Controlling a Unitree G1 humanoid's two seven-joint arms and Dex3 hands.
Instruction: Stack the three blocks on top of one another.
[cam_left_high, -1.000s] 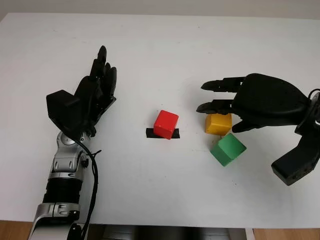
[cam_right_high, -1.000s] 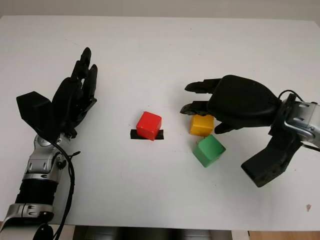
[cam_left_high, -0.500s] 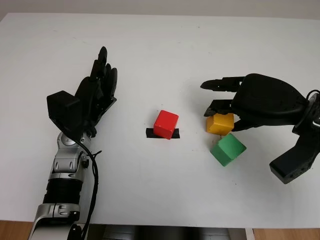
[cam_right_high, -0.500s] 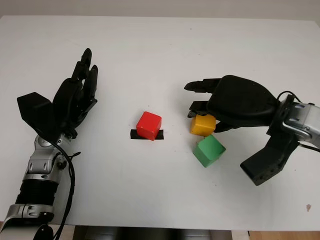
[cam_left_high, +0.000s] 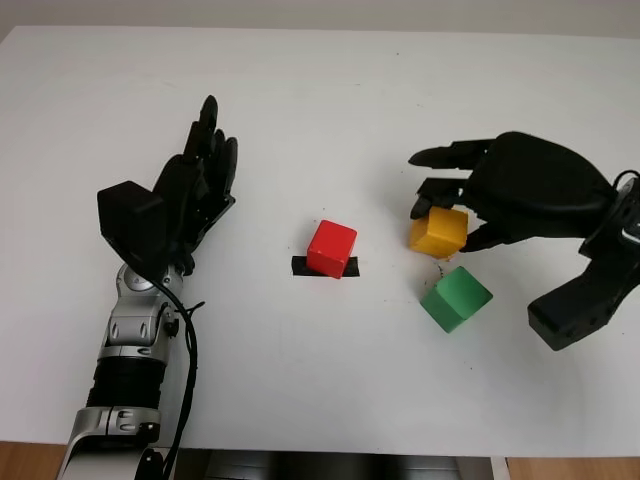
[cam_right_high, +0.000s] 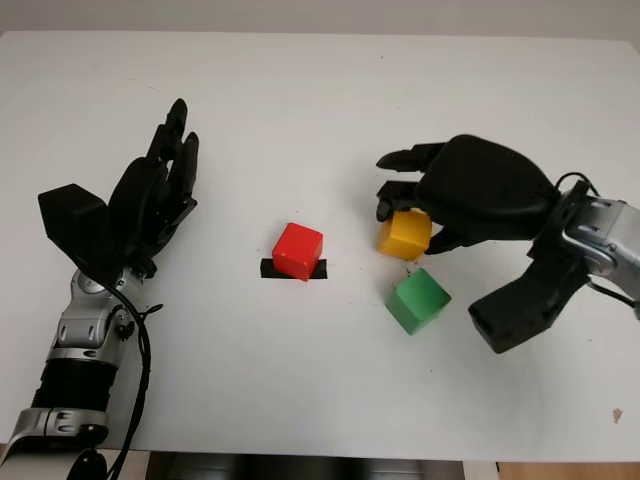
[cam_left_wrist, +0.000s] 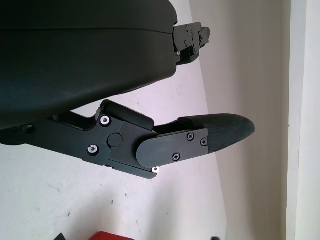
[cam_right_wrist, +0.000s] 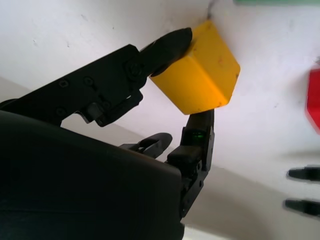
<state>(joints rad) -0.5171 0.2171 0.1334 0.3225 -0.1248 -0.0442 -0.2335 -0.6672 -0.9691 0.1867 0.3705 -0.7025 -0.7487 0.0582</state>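
Yellow block (cam_left_high: 438, 230) now pinched in your right hand (cam_left_high: 520, 195) fingers (cam_right_wrist: 167, 45), just lifted off the tabletop (cam_left_high: 320, 90); left hand (cam_left_high: 185, 195) open, idle.

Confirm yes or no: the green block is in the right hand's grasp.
No. The right hand pinches the yellow block, while the green block sits on the table apart from it.

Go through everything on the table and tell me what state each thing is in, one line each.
yellow block: gripped by the right hand, tilted, apparently lifted off the table.
red block: sitting on the black tape mark, nothing stacked on it.
green block: loose on the table, untouched.
black tape mark: flat on the table, partly covered by the red block.
right hand: shut on the yellow block.
left hand: open, left of the red block, holding nothing.
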